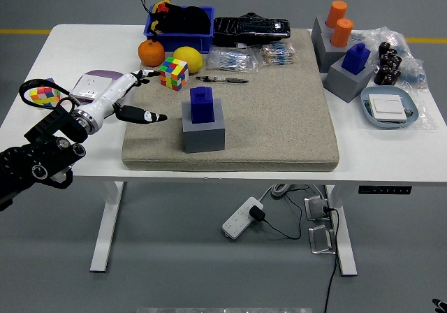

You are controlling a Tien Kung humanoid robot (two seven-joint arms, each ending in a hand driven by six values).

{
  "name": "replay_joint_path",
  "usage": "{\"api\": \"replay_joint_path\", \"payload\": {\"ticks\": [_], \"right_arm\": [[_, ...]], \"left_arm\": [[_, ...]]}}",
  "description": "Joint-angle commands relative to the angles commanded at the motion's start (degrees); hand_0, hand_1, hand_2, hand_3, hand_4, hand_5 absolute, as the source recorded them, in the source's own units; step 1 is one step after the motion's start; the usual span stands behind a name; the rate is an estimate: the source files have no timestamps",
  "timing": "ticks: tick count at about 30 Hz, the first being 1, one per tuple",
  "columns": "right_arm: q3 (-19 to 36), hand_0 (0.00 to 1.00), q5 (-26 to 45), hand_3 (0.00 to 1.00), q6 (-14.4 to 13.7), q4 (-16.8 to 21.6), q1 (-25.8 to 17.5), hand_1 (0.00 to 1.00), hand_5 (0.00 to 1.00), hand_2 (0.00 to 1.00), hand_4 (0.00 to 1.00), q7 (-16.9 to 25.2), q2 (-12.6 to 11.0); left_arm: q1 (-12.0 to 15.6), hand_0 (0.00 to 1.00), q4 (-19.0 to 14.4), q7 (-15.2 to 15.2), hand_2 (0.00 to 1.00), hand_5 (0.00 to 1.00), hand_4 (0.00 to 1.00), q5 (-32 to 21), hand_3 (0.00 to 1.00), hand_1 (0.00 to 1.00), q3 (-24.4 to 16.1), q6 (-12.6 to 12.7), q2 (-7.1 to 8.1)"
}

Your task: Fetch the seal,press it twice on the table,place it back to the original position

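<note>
shadow and black plastic make the far heap hard to read: the blue bin [179, 25] at the back holds a dark bundle with a bit of yellow and red at its left end, and what it is i cannot tell. beside it lies a shiny black wrapped package [251, 28], its contents hidden. two clear bags [253, 58] in front of it hold small blue and brownish bits too fine to name. at the far right a crinkled clear bag [393, 60] has dark cylinders in it, partly masked by glare. the left arm [38, 161] is cut off by the picture's edge; its white-sleeved left hand [124, 98] reaches over the table's left side with fingers spread loose, holding nothing, the dark fingertips pointing toward the seal. only the tip of the right hand is to be seen, at the bottom right corner. the blue seal [202, 104] stands upright in its grey base [203, 126] on the beige mat [279, 117], near the mat's left front, just right of the hand and apart from it. a second blue seal [357, 56] sits in another grey holder [347, 81] at the mat's right edge, and behind that a grey block [325, 44] carries two orange cylinders [339, 22]. a pale blue tray [413, 119] at the right holds a white square switch plate [387, 107]. an orange [151, 52], a lemon [188, 59] and a rubik's cube [174, 73] cluster at the mat's far left corner, with a pen [222, 79] lying just right of the cube. a white power socket [91, 84] lies on the white table [42, 89] by the wrist.
</note>
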Motion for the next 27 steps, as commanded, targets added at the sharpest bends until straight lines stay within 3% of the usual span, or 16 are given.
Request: {"api": "replay_joint_path", "payload": {"ticks": [6,11,12,13,27], "right_arm": [[-0.18,0.813,0.02,0.685,0.06,-0.07,0.05,0.712,0.508,0.68,0.723,-0.04,-0.04],[-0.55,0.814,0.22,0.685,-0.02,0.02,0.24,0.712,0.508,0.681,0.723,-0.02,-0.1],[-0.63,0.814,0.21,0.685,-0.03,0.01,0.26,0.712,0.508,0.681,0.723,-0.03,-0.11],[-0.7,0.813,0.24,0.685,-0.05,0.02,0.27,0.713,0.508,0.681,0.723,-0.02,-0.13],[-1.03,0.814,0.27,0.685,0.01,-0.06,-0.03,0.712,0.508,0.681,0.723,-0.04,-0.03]], "left_arm": [[-0.07,0.896,-1.5,0.22,0.975,0.162,0.998,-1.56,0.926,0.952,-0.13,-1.22,-0.42],[-0.11,0.882,-2.91,-1.37,0.973,0.151,0.998,-4.37,0.916,0.948,-0.58,0.24,-1.32],[-0.1,0.882,-2.96,-1.65,0.973,0.151,0.998,-4.6,0.916,0.948,-0.78,0.33,-1.56],[-0.06,0.868,-2.94,-1.93,0.887,0.006,0.978,-4.93,0.867,0.885,-0.95,0.38,-1.81],[0.99,0.859,-0.85,-2.19,0.835,0.002,0.922,-6.83,0.846,0.854,-1.45,1.18,-6.28]]}}
